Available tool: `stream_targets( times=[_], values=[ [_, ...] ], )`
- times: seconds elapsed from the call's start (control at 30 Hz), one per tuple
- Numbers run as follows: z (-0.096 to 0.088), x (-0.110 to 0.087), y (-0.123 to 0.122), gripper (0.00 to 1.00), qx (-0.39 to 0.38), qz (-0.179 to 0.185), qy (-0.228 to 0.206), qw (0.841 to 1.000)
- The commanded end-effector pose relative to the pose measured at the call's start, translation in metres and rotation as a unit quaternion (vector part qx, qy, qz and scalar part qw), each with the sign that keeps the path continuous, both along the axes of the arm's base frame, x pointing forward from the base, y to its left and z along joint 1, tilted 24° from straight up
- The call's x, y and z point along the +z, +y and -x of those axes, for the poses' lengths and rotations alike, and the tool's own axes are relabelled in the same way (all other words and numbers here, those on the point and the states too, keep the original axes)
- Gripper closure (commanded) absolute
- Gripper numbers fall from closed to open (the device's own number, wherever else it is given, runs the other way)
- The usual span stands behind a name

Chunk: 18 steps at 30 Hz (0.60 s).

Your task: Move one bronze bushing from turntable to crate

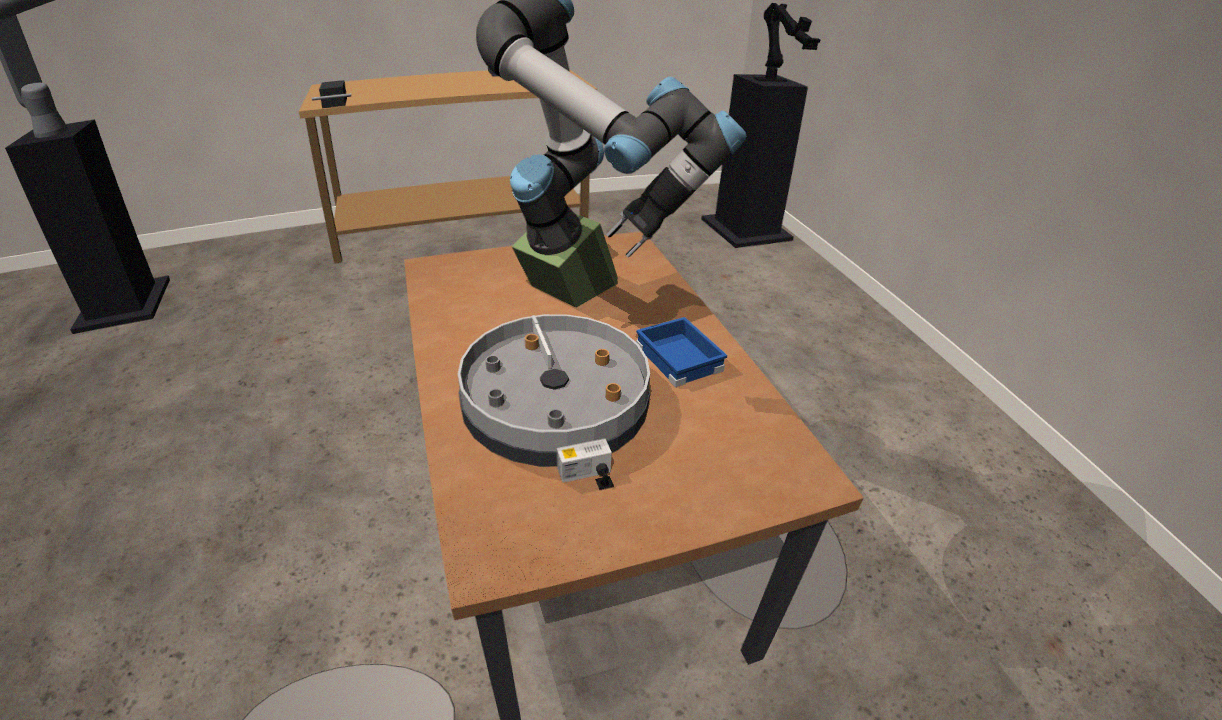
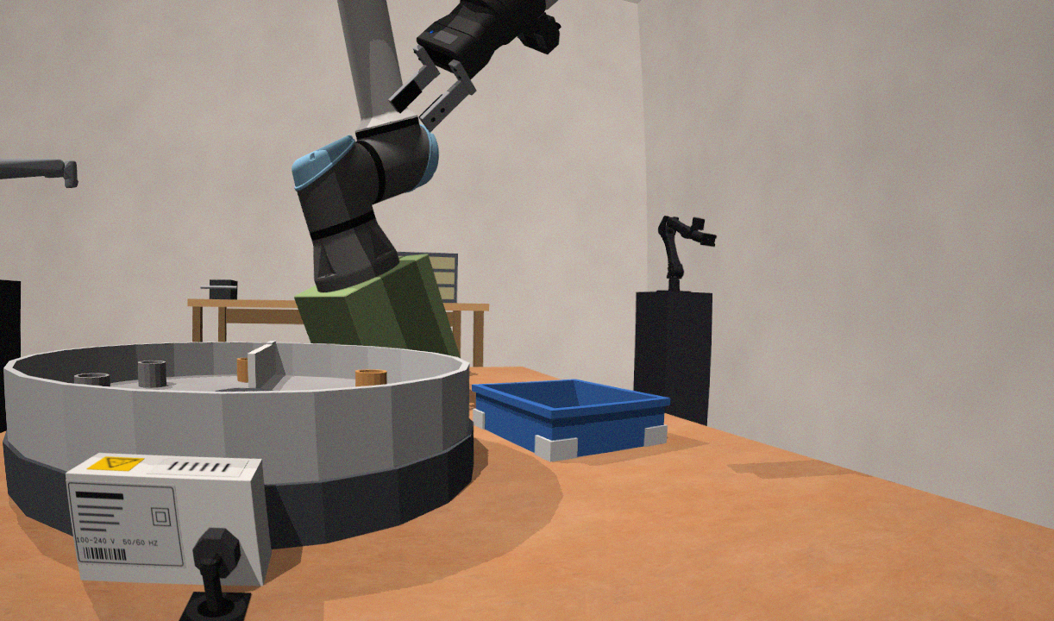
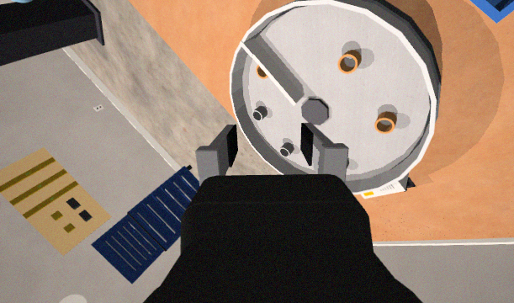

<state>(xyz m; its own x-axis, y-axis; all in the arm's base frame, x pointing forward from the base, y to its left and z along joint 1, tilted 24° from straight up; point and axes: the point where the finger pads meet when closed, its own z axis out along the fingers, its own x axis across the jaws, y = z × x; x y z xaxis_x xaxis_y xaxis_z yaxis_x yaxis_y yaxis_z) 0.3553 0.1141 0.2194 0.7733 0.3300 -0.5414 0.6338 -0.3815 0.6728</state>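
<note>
The grey round turntable [image 1: 552,380] stands mid-table and holds three bronze bushings [image 1: 602,358] [image 1: 612,391] [image 1: 532,341] and three grey bushings [image 1: 492,363] [image 1: 496,397] [image 1: 555,418]. A thin divider fin [image 1: 541,336] runs from its rim to the dark hub [image 1: 553,377]. The blue crate [image 1: 680,349] sits empty to the right of the turntable. My gripper [image 1: 628,235] is open and empty, high above the table's far end near the green arm base [image 1: 566,262]. In the wrist view the fingers frame the turntable [image 3: 334,90] far below, with two bronze bushings [image 3: 348,63] [image 3: 385,124] plainly seen.
A white labelled box [image 1: 584,459] with a small black device on a stand before it sits at the turntable's front. A wooden shelf [image 1: 400,161] stands behind the table. Black pedestals [image 1: 82,223] [image 1: 758,156] stand at the back left and back right.
</note>
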Motion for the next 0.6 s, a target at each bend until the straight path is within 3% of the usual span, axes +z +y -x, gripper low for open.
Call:
stream_targets(
  times=[0.0,0.3,0.43,0.57],
  values=[
    [-0.004,0.028,0.011,0.00,0.000,-0.001,-0.003,1.000],
    [-0.005,0.029,0.011,0.00,0.000,-0.001,-0.004,1.000],
    [-0.006,0.041,0.021,0.00,-0.004,0.004,0.003,1.000],
    [-0.006,0.041,0.021,0.00,-0.004,0.004,0.003,1.000]
  ],
)
